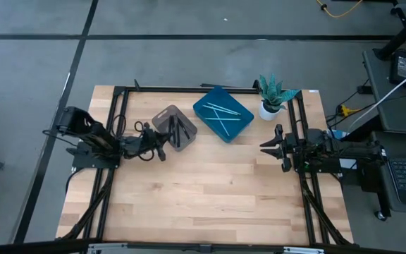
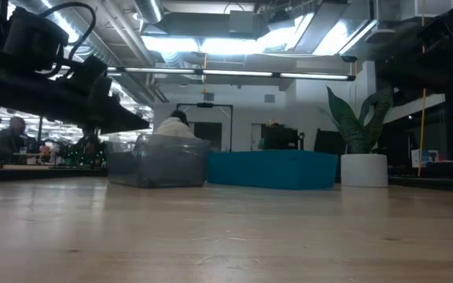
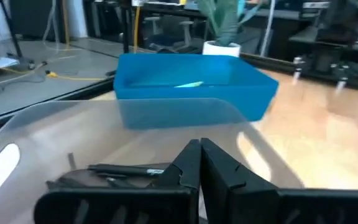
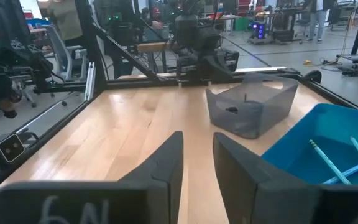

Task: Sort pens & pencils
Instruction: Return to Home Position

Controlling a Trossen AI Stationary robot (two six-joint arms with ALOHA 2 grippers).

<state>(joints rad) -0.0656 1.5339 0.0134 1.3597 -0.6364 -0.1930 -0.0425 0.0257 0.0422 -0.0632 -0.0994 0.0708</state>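
1. Your left gripper [image 3: 200, 155] hovers just beside the near-left corner of the smoky grey bin [image 1: 162, 120], at the left-middle of the wooden table [image 1: 210, 190]. Its two dark fingers are pressed together with nothing between them.
2. Your right gripper [image 4: 197, 155] hangs over the table's right edge, well apart from both bins and pointing across the table toward them. Its fingers stand a little apart, with a narrow gap and bare wood showing through it. It grips nothing.
3. The black sticks [image 1: 178, 130] lie together on the floor of the smoky grey bin. In the left wrist view you see them just past the closed fingertips, through the bin's translucent wall.
4. The light blue sticks [image 1: 223, 113] lie crossed over each other inside the blue bin [image 1: 237, 124]. That bin sits just to the right of the grey one, at the back-middle of the table.
5. You cannot tell from these views which colour is pens and which is pencils.
6. A potted plant [image 1: 272, 95] in a white pot stands at the back, just right of the blue bin.
7. No stick lies loose on the tabletop in the high view.
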